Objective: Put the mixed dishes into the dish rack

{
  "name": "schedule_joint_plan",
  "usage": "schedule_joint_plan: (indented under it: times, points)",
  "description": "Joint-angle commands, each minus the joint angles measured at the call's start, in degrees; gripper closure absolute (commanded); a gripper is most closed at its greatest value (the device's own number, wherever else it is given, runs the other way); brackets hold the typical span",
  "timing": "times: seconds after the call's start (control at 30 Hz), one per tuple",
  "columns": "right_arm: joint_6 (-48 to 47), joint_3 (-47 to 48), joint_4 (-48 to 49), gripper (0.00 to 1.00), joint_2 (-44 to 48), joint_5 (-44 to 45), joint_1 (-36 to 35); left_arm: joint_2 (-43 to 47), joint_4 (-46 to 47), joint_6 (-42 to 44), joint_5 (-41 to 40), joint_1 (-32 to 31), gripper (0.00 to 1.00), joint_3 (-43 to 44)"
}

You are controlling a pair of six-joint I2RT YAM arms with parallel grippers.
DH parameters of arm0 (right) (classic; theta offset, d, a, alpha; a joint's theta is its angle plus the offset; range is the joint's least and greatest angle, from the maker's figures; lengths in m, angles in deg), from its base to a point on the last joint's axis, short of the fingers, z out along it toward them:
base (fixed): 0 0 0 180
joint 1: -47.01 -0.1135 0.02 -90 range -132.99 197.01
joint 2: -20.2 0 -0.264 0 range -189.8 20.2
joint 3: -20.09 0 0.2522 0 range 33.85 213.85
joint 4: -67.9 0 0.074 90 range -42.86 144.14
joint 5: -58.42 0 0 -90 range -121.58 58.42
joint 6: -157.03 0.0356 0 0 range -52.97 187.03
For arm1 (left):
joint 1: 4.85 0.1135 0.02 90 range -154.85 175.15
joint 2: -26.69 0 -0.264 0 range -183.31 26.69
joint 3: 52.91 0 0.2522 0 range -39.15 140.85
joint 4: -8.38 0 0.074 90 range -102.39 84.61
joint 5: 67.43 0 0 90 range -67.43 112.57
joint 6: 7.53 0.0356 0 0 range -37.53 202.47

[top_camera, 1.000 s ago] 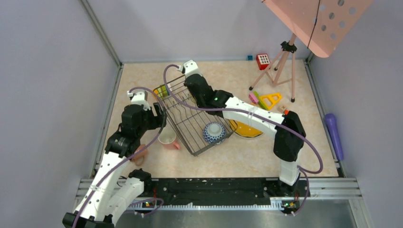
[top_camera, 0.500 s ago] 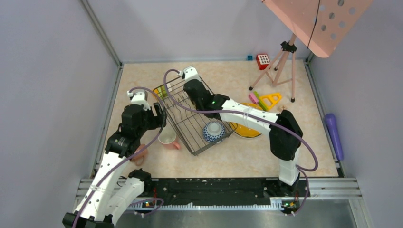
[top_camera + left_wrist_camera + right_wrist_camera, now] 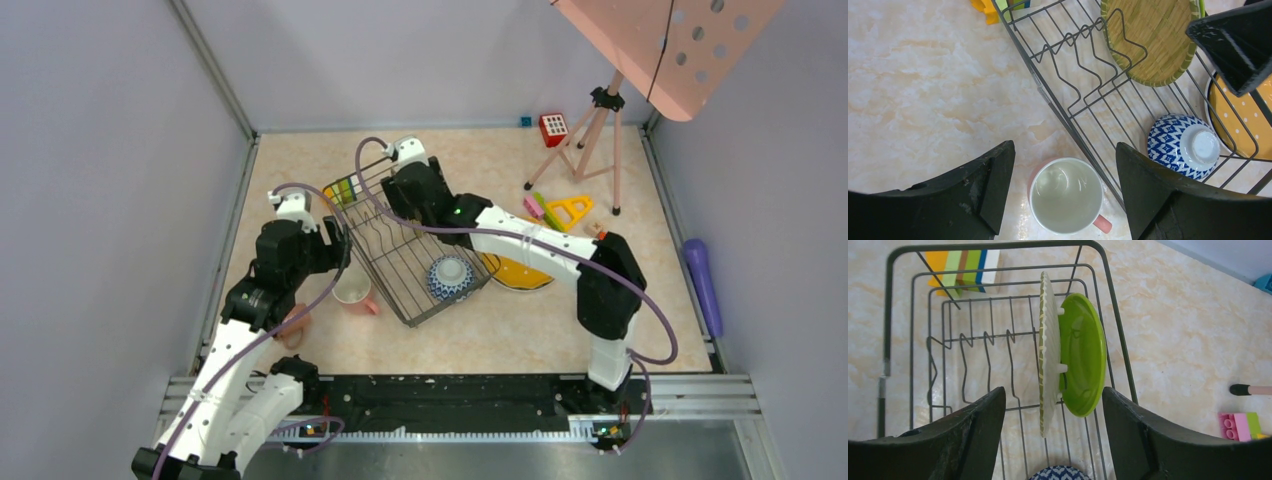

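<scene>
Starting at 9 o'clock on the table (image 3: 470, 150), one pink mug (image 3: 296, 322) peeks out from under the left arm, too hidden to tell how it sits. The left claw (image 3: 1064, 146) hangs released, fingers wide apart and touching nothing, right over a second mug (image 3: 1066, 195). That second mug stands upright on the table, mouth up, handle toward 4 o'clock, just beside the rack's long side.

The rack (image 3: 398, 252) sits mid-table. In the top view its long axis runs from 11 o'clock to 5 o'clock, with the yellow-green-white piece (image 3: 341, 188) at the 11 o'clock end. Near that end two plates stand on edge in the slots, edges in line with the rack's long axis and faces turned across it. They are a woven plate (image 3: 1046, 355) and, just beside it at 3 o'clock in the right wrist view, the green plate (image 3: 1084, 360). The right claw (image 3: 1052, 395) hovers above them, released, a finger on either side and neither touching a plate.

At the 5 o'clock end the bowl (image 3: 450, 277) rests upside down in the rack, foot up. The dotted plate (image 3: 515, 275) lies flat on the table just beside the rack at 3 o'clock, partly under the right arm.
</scene>
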Motion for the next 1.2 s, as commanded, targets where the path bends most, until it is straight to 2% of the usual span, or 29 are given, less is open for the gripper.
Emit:
schedule_joint_plan:
  times: [0.0, 0.23, 0.47, 0.6, 0.83, 0.93, 1.0, 1.1, 1.17]
  points:
    - [2.8, -2.2, -1.0, 0.3, 8.6, -4.1, 1.2, 0.2, 2.3, 0.6, 0.7, 0.3, 0.21, -0.3]
    - [6.5, -14.6, -0.6, 0.29, 21.6, -11.9, 5.3, 0.1, 2.6, 2.0, 3.6, 0.3, 0.21, -0.4]
    - [13.9, -30.9, -2.3, 0.3, 37.9, -16.5, 14.5, -0.7, 2.8, 2.1, 5.9, 0.3, 0.21, -0.4]
    - [19.0, -39.4, -4.1, 0.3, 44.2, -18.6, 21.4, -1.0, 2.9, 2.1, 6.5, 0.3, 0.22, -0.4]
    - [28.1, -51.9, -3.2, 0.29, 48.7, -32.1, 38.7, -1.2, 3.0, 1.3, 6.5, 0.4, 0.22, -0.5]
    - [31.0, -56.0, -2.0, 0.17, 49.8, -35.0, 43.9, -1.3, 3.0, 1.2, 7.0, 0.3, 0.23, -0.5]
    - [32.2, -57.4, -2.6, 0.14, 49.8, -34.4, 46.2, -1.4, 2.9, 1.2, 7.0, 0.3, 0.23, -0.5]
    - [33.6, -57.8, -4.3, 0.19, 48.4, -31.9, 47.1, -1.1, 3.0, 1.2, 7.1, 0.3, 0.23, -0.7]
    - [34.5, -57.8, -4.5, 0.26, 47.3, -31.3, 47.1, -1.1, 3.0, 1.2, 7.2, 0.3, 0.23, -0.7]
